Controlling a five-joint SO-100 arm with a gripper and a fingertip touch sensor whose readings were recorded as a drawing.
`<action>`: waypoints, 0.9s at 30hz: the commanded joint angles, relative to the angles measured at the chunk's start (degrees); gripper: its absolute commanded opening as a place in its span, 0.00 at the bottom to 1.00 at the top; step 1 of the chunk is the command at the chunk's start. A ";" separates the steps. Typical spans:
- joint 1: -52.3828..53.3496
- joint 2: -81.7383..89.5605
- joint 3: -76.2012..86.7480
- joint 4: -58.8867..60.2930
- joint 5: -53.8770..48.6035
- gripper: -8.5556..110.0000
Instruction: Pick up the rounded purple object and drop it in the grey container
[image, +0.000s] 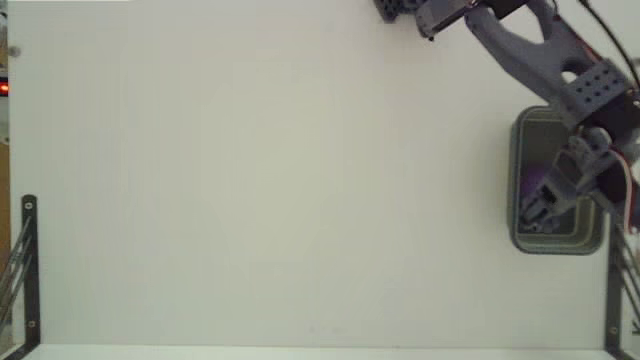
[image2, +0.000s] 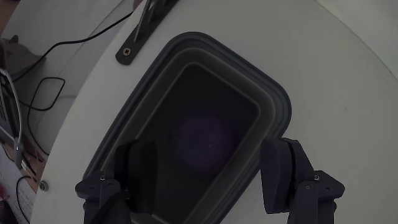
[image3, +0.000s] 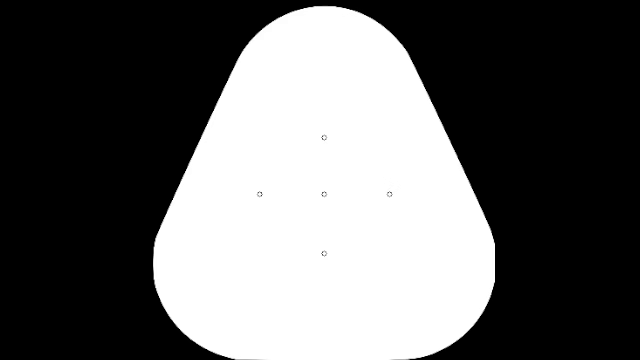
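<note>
Bench (image: 280, 190): white, mostly bare in the fixed view.
Bin (image: 520, 140): grey, rectangular with rounded corners and a stepped rim, at the right edge of the fixed view; fills the middle of the wrist view.
Ball (image2: 205, 142): purple, round, blurred, lying inside the bin on its floor; in the fixed view a purple patch shows at the bin's left wall beside the hand.
Hand (image2: 211, 171): above the bin, fingers (image2: 283, 171) spread wide apart, touching nothing; ball seen between them, below.
Bracket (image2: 140, 31): dark metal, bolted to the bench just beyond the bin.
</note>
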 joint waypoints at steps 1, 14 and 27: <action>-0.69 2.89 0.56 -1.18 0.26 1.00; 2.77 7.41 5.05 -1.16 0.26 1.00; 9.02 15.60 13.18 -1.11 0.26 1.00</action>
